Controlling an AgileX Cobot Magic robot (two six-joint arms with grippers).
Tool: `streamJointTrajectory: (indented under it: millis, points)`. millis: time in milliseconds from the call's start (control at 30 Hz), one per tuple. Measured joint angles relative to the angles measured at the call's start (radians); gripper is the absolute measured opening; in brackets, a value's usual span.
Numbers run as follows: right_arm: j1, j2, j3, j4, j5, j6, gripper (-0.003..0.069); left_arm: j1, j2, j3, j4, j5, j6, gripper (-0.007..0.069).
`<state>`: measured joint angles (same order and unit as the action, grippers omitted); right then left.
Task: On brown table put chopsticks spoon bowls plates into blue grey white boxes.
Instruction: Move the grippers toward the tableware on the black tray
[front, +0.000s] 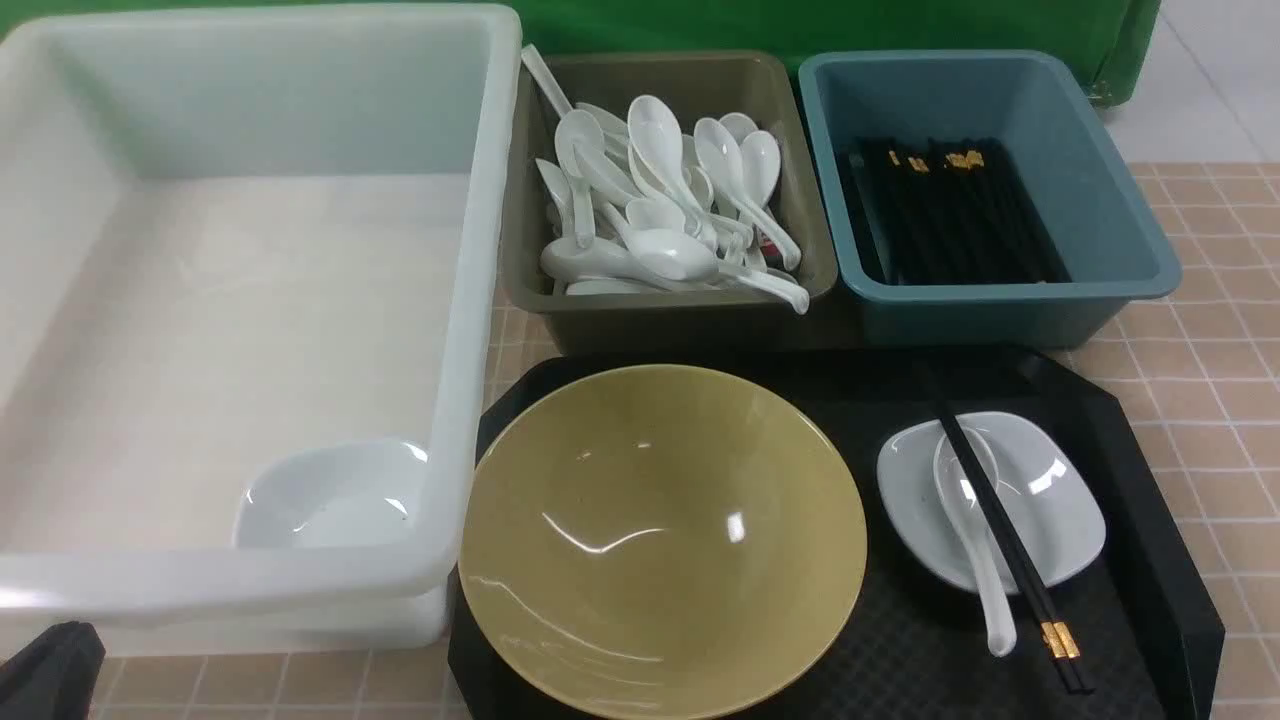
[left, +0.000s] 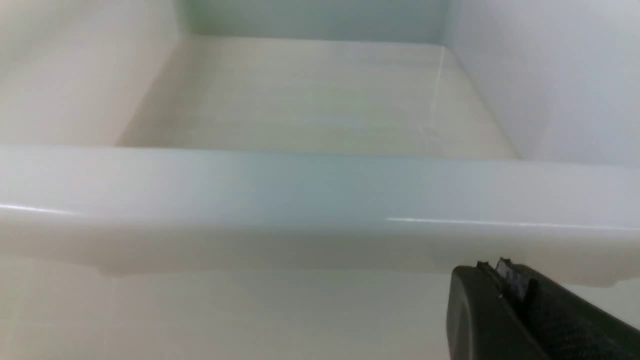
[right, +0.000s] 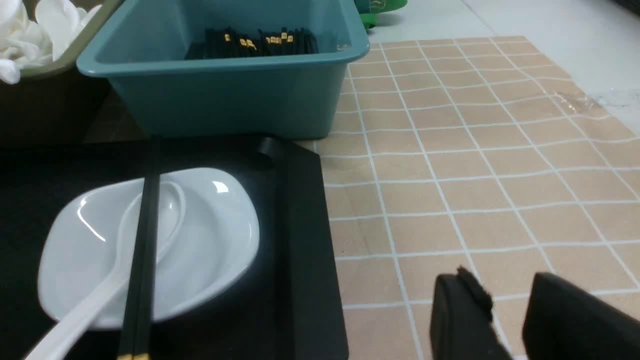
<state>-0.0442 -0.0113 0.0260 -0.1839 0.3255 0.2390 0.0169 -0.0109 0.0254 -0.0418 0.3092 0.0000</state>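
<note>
On the black tray, a wide mustard-yellow bowl (front: 660, 540) sits beside a small white plate (front: 1050, 500). A white spoon (front: 975, 540) and a pair of black chopsticks (front: 1000, 530) lie on that plate. They also show in the right wrist view: plate (right: 210, 240), spoon (right: 100, 290), chopsticks (right: 142, 260). Another white plate (front: 330, 495) lies in the white tub (front: 470, 300). My left gripper (left: 492, 264) is shut and empty, just outside the tub's near wall (left: 300, 200). My right gripper (right: 505, 280) is open and empty over the brown table (right: 450, 165), right of the tray.
The olive-grey bin (front: 670, 310) holds several white spoons. The teal-blue bin (front: 1000, 310) holds several black chopsticks and also shows in the right wrist view (right: 225, 100). The black tray (front: 1150, 560) has a raised rim. A dark part of my left arm (front: 50, 670) shows at the bottom left corner.
</note>
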Motion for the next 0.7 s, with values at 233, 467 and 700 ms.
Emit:
streamJointTrajectory:
  millis: [233, 467, 700]
  points:
    - [0.0, 0.0, 0.0, 0.0, 0.0, 0.0, 0.0237, 0.0, 0.0, 0.0, 0.0, 0.0, 0.0, 0.0001]
    - [0.0, 0.0, 0.0, 0.0, 0.0, 0.0, 0.0237, 0.0, 0.0, 0.0, 0.02, 0.0, 0.0, 0.0001]
    - [0.0, 0.0, 0.0, 0.0, 0.0, 0.0, 0.0237, 0.0, 0.0, 0.0, 0.024, 0.0, 0.0, 0.0001]
